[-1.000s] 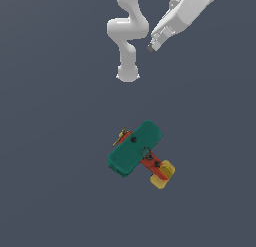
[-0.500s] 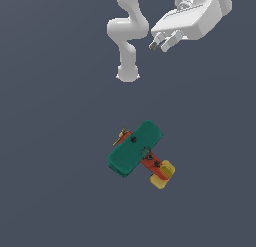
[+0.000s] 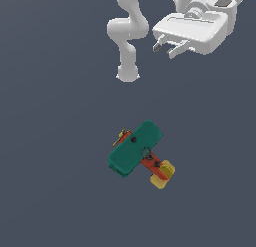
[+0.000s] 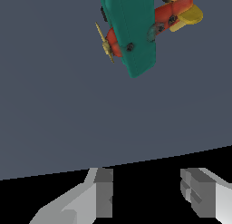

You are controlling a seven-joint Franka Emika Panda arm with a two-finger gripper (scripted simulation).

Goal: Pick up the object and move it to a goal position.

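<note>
The object, a toy airplane (image 3: 136, 150) with broad teal wings, a red-orange body, a yellow tail and a small yellow propeller, lies on the dark grey floor in the middle of the exterior view. My gripper (image 3: 167, 48) hangs high above and well behind it, toward the exterior view's right, open with nothing between its fingers. In the wrist view the airplane (image 4: 136, 30) shows far from my gripper (image 4: 149, 196), whose two grey fingers stand apart.
The arm's white base (image 3: 127, 73) stands on the floor behind the airplane. The dark grey floor (image 3: 60, 181) spreads all around; the wrist view shows its edge (image 4: 136, 160) against black.
The gripper has swung toward the camera and lower, growing larger in the exterior view, with its fingers now pointing down and left. The airplane has not moved.
</note>
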